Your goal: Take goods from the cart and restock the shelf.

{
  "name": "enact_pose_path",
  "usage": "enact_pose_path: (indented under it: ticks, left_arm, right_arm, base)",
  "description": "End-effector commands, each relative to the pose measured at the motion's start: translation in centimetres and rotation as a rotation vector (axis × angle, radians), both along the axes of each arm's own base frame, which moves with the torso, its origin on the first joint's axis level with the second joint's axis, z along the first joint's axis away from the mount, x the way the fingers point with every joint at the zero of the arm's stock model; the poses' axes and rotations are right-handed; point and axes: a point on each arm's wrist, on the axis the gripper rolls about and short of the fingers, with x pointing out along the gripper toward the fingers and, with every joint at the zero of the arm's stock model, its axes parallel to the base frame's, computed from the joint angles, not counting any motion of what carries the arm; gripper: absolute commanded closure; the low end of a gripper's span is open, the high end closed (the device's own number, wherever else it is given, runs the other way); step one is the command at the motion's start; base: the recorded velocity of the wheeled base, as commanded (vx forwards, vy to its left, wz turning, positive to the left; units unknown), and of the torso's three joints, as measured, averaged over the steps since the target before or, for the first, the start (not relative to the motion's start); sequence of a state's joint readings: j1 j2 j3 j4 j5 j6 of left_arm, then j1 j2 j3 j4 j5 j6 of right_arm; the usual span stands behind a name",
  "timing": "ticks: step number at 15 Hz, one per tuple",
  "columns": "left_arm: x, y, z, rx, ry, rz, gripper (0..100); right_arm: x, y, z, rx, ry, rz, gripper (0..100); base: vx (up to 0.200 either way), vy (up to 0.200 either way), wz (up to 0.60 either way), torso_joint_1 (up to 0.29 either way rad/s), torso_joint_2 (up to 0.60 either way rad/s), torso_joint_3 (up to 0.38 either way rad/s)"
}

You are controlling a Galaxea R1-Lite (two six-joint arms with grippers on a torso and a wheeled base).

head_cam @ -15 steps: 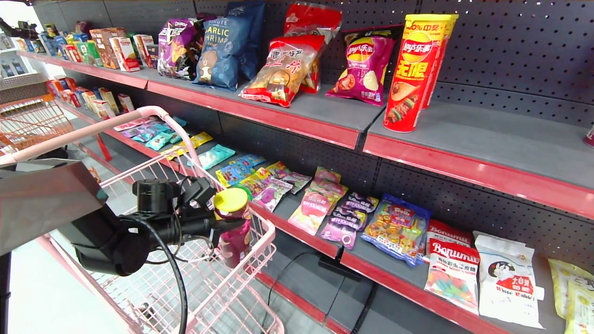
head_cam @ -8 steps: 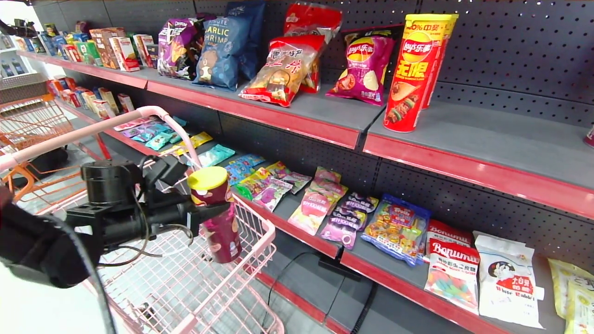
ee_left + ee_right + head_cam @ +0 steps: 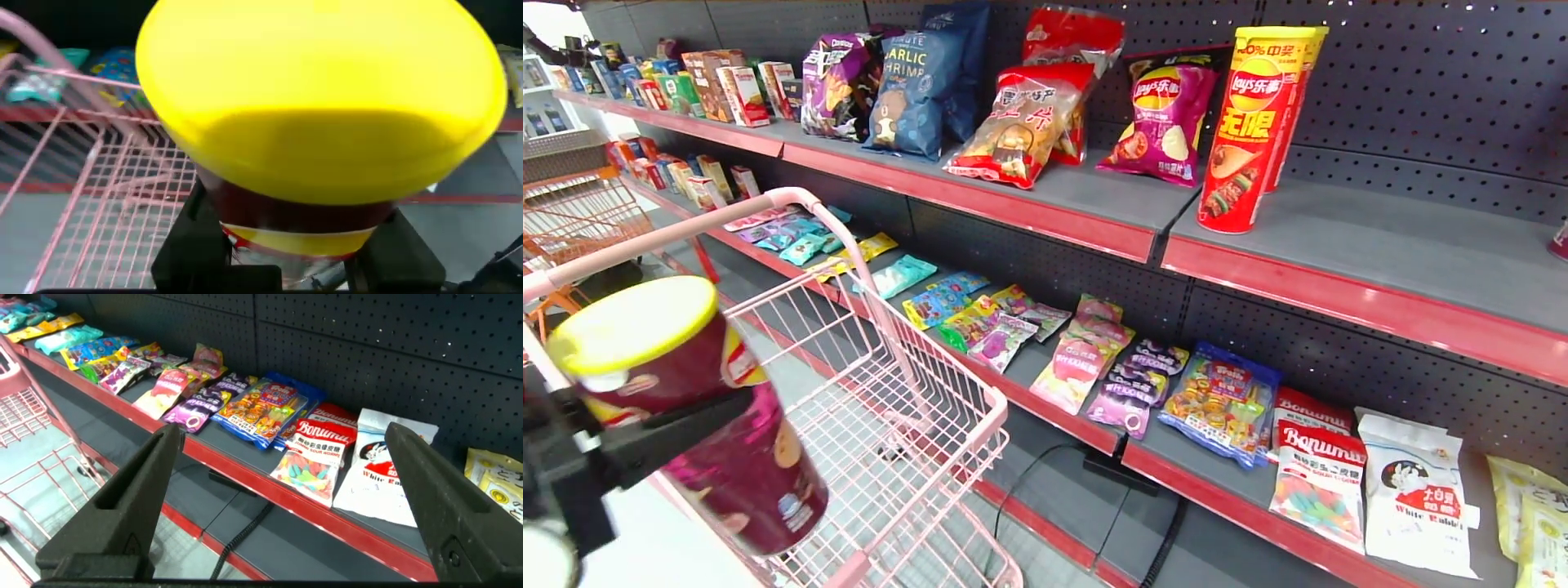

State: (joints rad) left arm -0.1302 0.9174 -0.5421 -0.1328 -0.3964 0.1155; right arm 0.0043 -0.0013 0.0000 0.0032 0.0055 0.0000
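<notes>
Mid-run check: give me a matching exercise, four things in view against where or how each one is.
Things:
1. maroon can
2. red can
3. white bag
4. right gripper

Place or state:
A. open
B. standing on the upper shelf
C. held by the left gripper
D. lying on the lower shelf

Pairs: 1-C, 2-B, 3-D, 4-A

A shop aisle: dark pegboard shelving (image 3: 1421,98) with red front rails (image 3: 980,206) carries crisp bags (image 3: 1021,122), a tall crisp tube (image 3: 1250,131) and boxed goods (image 3: 727,86) on top and flat sweet packets (image 3: 1086,363) below. A pink wire shopping cart (image 3: 994,425) stands near left, with an orange cart (image 3: 580,208) farther left.
</notes>
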Motion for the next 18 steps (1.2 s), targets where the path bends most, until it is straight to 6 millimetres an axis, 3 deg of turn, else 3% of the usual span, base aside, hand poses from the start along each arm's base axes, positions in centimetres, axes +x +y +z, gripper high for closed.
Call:
enact_pose_path:
  ticks: [1, 3, 7, 12, 18]
  left_arm:
    - [-10.4, 1.8, -0.4, 0.004, -0.194, 0.181, 100]
    - [-12.1, 2.2, -0.7, 0.006, -0.246, 0.29, 100]
    - [-12.5, 2.7, -0.2, 0.019, -0.279, 0.496, 100]
    - [-12.6, 2.9, 1.0, 0.044, -0.307, 0.542, 100]
    - [-12.6, 2.9, 0.8, 0.053, -0.308, 0.539, 100]
  right_arm:
    - [0.0, 0.0, 0.0, 0.0, 0.001, 0.001, 0]
    - [0.0, 0.0, 0.0, 0.0, 0.001, 0.001, 0]
    - [0.0, 0.0, 0.0, 0.0, 0.001, 0.001, 0]
    - [0.0, 0.0, 0.0, -0.002, 0.0, 0.004, 0]
    - [0.0, 0.0, 0.0, 0.003, 0.0, 0.012, 0]
  base:
    - [0.0, 0.0, 0.0, 0.0, 0.0, 0.0]
    - [0.0, 0.0, 0.0, 0.0, 0.0, 0.0]
    - [0.0, 0.0, 0.0, 0.104, -0.31, -0.199]
    - [0.0, 0.0, 0.0, 0.202, -0.53, -0.334]
    - [0.0, 0.0, 0.0, 0.231, -0.57, -0.34]
